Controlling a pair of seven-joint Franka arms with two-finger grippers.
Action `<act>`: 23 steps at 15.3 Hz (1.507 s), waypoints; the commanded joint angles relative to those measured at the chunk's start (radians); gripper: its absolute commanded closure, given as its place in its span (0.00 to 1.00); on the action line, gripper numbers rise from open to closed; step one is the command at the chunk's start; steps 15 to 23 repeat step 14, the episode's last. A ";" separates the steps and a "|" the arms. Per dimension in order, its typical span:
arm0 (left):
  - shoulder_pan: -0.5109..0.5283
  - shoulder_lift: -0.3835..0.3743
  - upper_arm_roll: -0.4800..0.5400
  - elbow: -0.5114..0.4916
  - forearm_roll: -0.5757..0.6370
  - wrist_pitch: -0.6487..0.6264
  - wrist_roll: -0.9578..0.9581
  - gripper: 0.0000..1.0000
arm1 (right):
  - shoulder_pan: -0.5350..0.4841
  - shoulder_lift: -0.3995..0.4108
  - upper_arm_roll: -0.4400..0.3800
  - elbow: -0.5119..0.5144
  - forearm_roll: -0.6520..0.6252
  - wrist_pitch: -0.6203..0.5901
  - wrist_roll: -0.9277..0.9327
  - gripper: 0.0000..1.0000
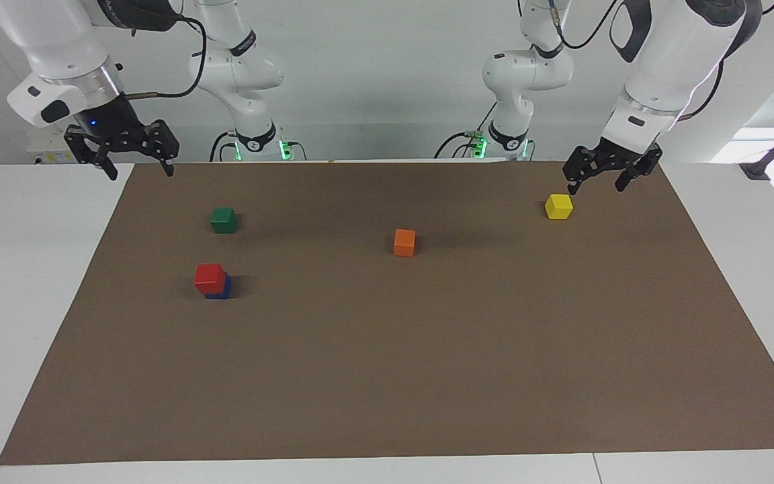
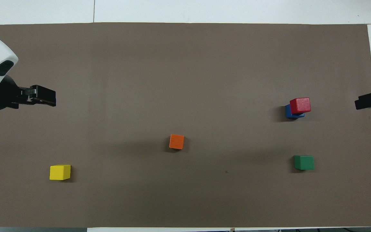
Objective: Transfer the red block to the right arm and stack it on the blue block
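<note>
The red block (image 1: 209,277) sits on top of the blue block (image 1: 221,290), slightly offset, on the brown mat toward the right arm's end of the table. The stack also shows in the overhead view, red block (image 2: 300,105) on blue block (image 2: 290,113). My right gripper (image 1: 140,171) is open and empty, raised high at the right arm's end of the mat, well apart from the stack; it also shows in the overhead view (image 2: 363,103). My left gripper (image 1: 596,187) is open and empty, up in the air beside the yellow block (image 1: 559,206); in the overhead view (image 2: 48,98) it shows at the mat's edge.
A green block (image 1: 224,220) lies nearer to the robots than the stack. An orange block (image 1: 404,242) lies mid-mat. The brown mat (image 1: 427,376) covers most of the white table.
</note>
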 commanded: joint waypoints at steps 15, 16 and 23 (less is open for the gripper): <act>0.007 -0.028 0.005 -0.028 -0.015 -0.001 0.008 0.00 | -0.016 -0.029 0.011 -0.031 0.030 0.009 0.057 0.00; 0.007 -0.028 0.005 -0.028 -0.015 -0.001 0.008 0.00 | -0.016 -0.029 0.011 -0.031 0.030 0.009 0.057 0.00; 0.007 -0.028 0.005 -0.028 -0.015 -0.001 0.008 0.00 | -0.016 -0.029 0.011 -0.031 0.030 0.009 0.057 0.00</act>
